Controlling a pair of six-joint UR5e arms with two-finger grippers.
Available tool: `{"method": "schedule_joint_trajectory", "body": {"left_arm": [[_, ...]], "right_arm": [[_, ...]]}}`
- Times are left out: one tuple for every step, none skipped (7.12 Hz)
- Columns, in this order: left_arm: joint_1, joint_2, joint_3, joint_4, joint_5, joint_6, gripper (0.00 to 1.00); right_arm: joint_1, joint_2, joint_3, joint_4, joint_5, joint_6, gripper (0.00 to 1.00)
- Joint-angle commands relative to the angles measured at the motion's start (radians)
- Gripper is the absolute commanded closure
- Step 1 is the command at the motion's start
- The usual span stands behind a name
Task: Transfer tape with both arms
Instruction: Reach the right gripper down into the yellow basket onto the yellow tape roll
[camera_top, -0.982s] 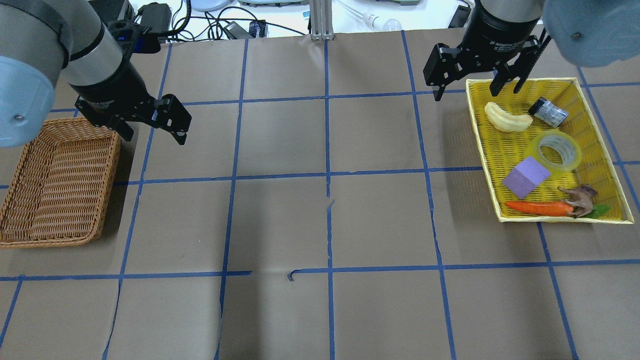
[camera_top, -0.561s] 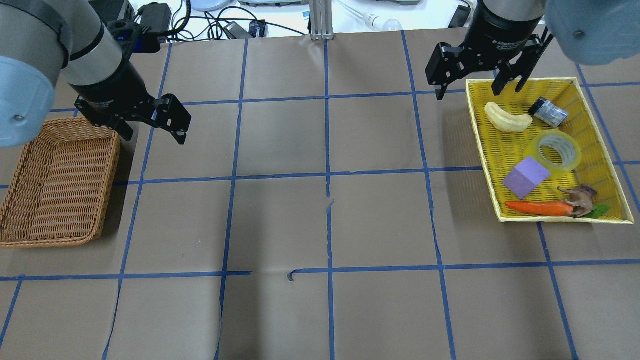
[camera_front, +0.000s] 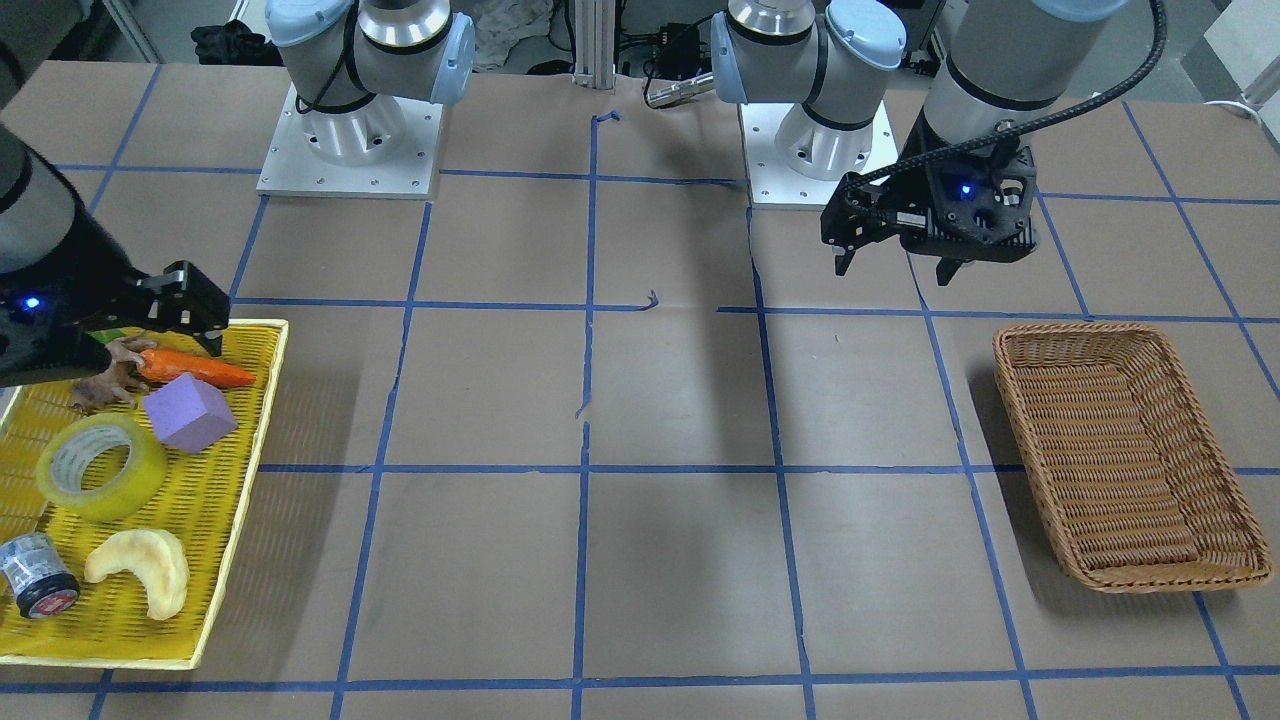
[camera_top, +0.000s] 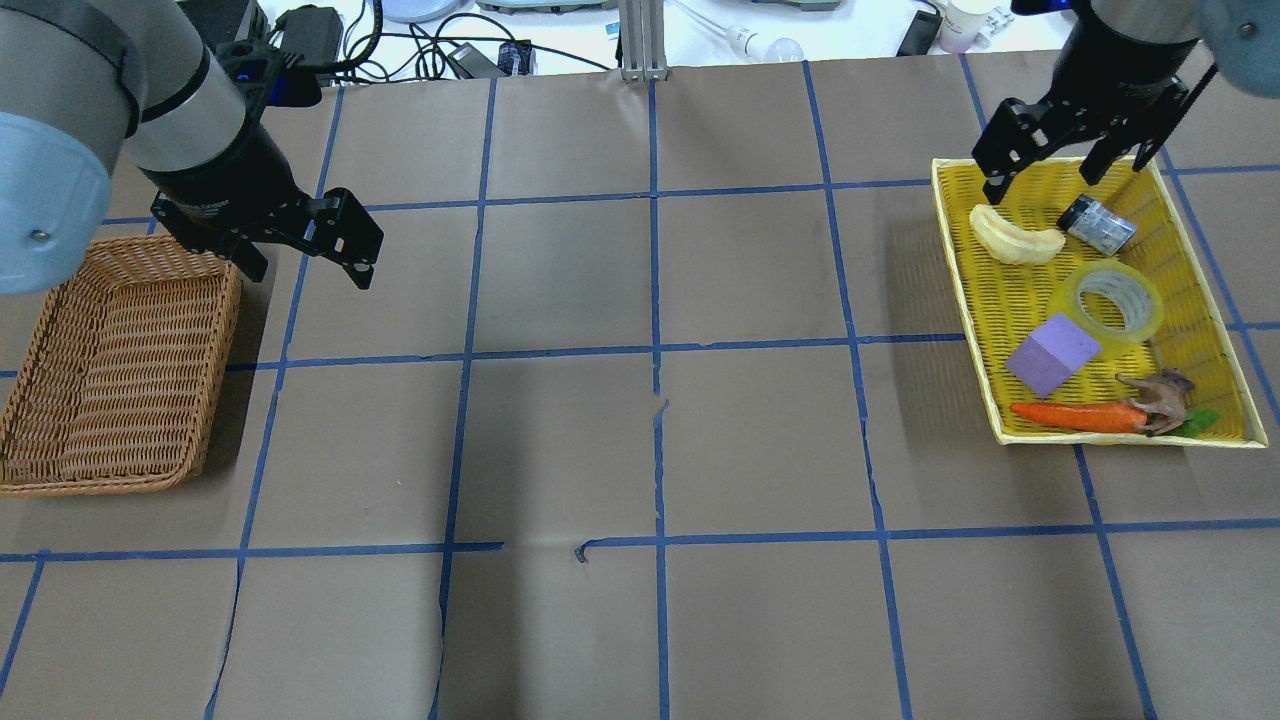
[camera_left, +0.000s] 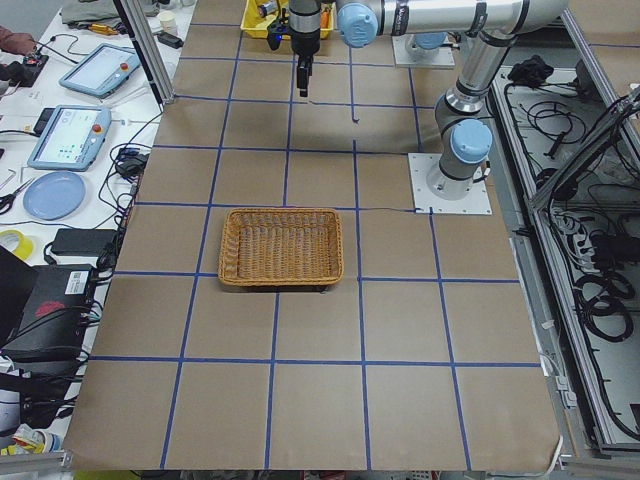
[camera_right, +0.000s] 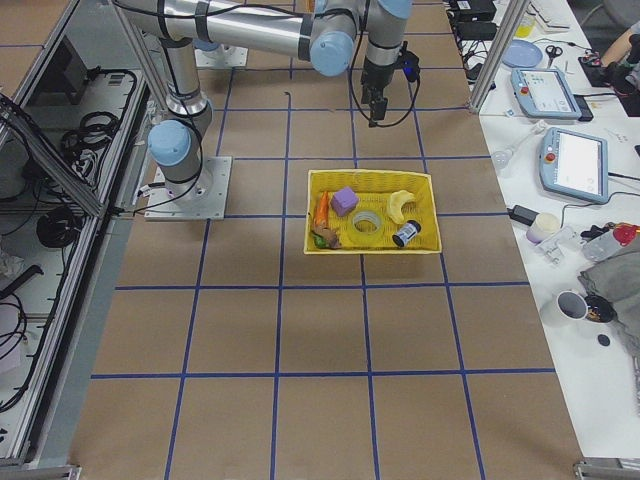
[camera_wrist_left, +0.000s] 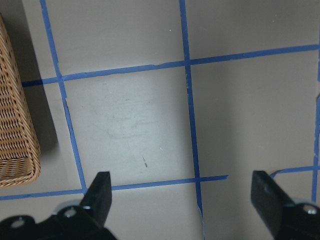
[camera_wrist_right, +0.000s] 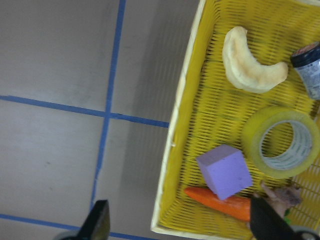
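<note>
At the near end of the yellow tray (camera_top: 967, 300) lie the carrot (camera_top: 1075, 416) and the purple block (camera_top: 1051, 354); just beyond them the tape (camera_top: 1113, 301) rests flat, hole up, close beside the block. Higher and farther, the right gripper (camera_top: 1045, 185) hovers over the tray, jaws spread (which item sits under it is unclear). Coming down off-centre, a finger could strike the roll's rim or wedge against the block. Farthest off, the left gripper (camera_top: 308, 275) hangs by the wicker basket (camera_top: 100, 488), jaws spread.

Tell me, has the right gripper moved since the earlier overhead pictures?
Yes. The right gripper moved toward the view's right: it now hangs over the yellow tray, no longer straddling its left rim.
</note>
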Motion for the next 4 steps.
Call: {"method": "schedule_joint_trajectory", "body": {"left_arm": [[0.000, -0.003, -0.002, 0.000, 0.000, 0.001, 0.00], [-0.002, -0.006, -0.002, -0.001, 0.000, 0.001, 0.00], [-0.002, -0.006, -0.002, 0.000, 0.000, 0.001, 0.00], [-0.002, -0.006, -0.002, 0.000, 0.000, 0.001, 0.00]], "right_arm": [[-0.175, 0.100, 0.057, -0.171, -0.012, -0.440, 0.00], [-0.227, 0.152, 0.121, -0.322, -0.012, -0.587, 0.00], [-0.267, 0.205, 0.150, -0.429, 0.002, -0.603, 0.00], [-0.275, 0.256, 0.151, -0.466, 0.035, -0.602, 0.06]]}}
